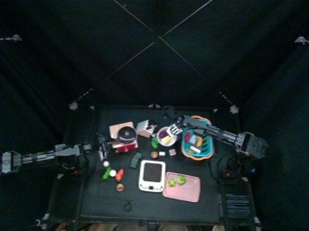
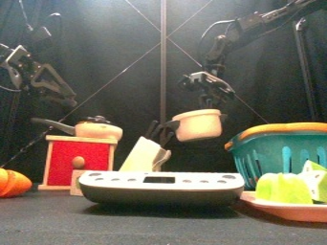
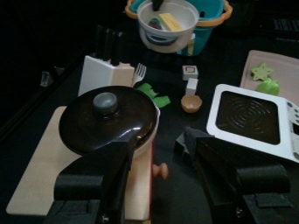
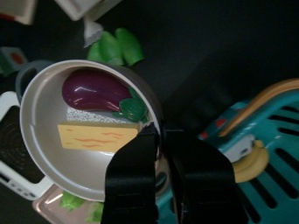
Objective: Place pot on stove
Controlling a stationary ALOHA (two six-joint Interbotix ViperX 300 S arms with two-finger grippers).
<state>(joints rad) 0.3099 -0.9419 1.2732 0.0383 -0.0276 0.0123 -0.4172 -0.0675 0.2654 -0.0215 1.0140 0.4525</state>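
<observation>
Nearest our front camera, the white stove (image 2: 160,188) lies flat on the table, its top bare; above and behind it our right gripper (image 4: 166,140) pinches the pot (image 2: 198,123) by its rim, aloft beside the blue basket (image 2: 284,153); our left gripper (image 3: 158,171) hangs open

The pot (image 2: 197,123) hangs above the table, behind the stove (image 2: 160,188).
</observation>
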